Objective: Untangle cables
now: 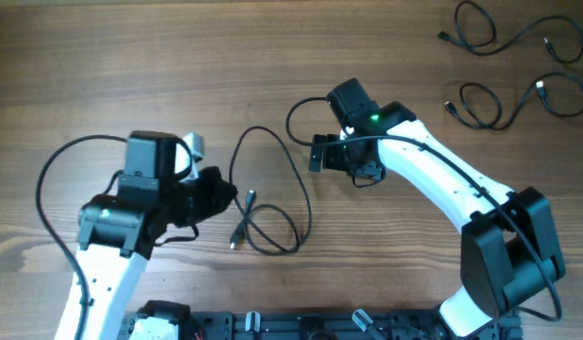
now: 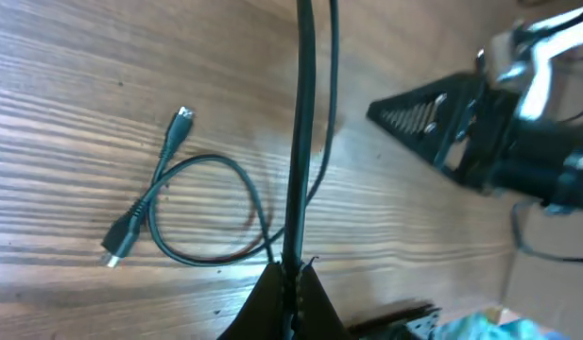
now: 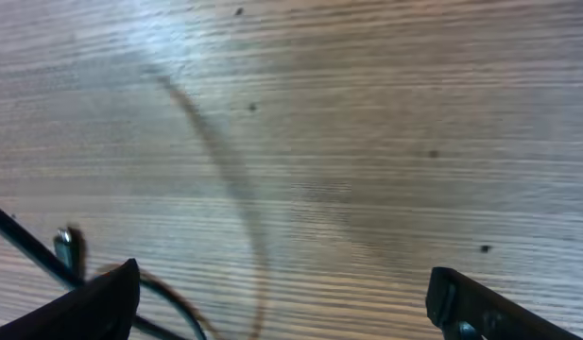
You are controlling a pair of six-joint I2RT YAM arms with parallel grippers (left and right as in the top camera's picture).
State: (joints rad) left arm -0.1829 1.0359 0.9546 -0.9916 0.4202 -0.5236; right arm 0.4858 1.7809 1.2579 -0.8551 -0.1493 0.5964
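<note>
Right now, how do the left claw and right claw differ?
The left claw is shut, pinching a black cable that runs straight up from its tip; the right claw stands wide open with only bare wooden table between its fingers. The left sits high at the table's left side, the right nearer the middle. Both are black claws on white arms.
</note>
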